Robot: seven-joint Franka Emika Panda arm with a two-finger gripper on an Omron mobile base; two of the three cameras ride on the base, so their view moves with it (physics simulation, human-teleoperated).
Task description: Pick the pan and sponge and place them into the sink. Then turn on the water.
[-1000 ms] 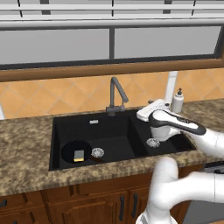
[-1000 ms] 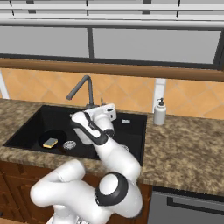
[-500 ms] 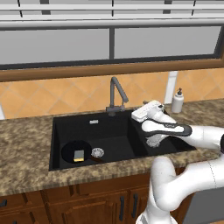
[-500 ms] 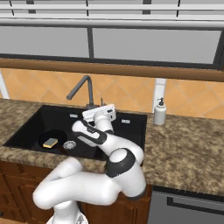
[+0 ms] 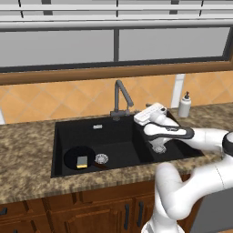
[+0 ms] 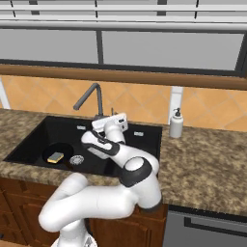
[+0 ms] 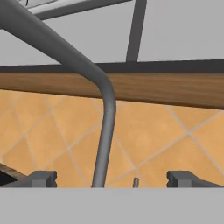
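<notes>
The black pan [image 5: 77,156] lies in the large basin of the black sink [image 5: 116,136], with the yellow sponge [image 5: 82,161] resting inside it beside the silver drain [image 5: 101,159]. From the right the pan [image 6: 58,152] and sponge [image 6: 55,157] sit at the basin's left end. My hand [image 5: 148,113] hovers over the divider between the basins, just right of the dark grey faucet [image 5: 120,98]. In the hand view my gripper [image 7: 113,179] is open, fingertips [image 7: 41,178] wide apart, with the faucet neck [image 7: 105,131] and a small lever [image 7: 136,181] between them. No stream runs from the spout.
A white soap dispenser [image 5: 184,105] stands on the granite counter [image 5: 27,154] right of the sink, also at the back right [image 6: 176,124]. Orange tiled wall and a wooden sill [image 7: 166,89] rise close behind the faucet. The small basin's drain [image 5: 159,148] lies under my forearm.
My hand has swung left from above the small basin toward the faucet base. Pan and sponge have stayed put in the large basin.
</notes>
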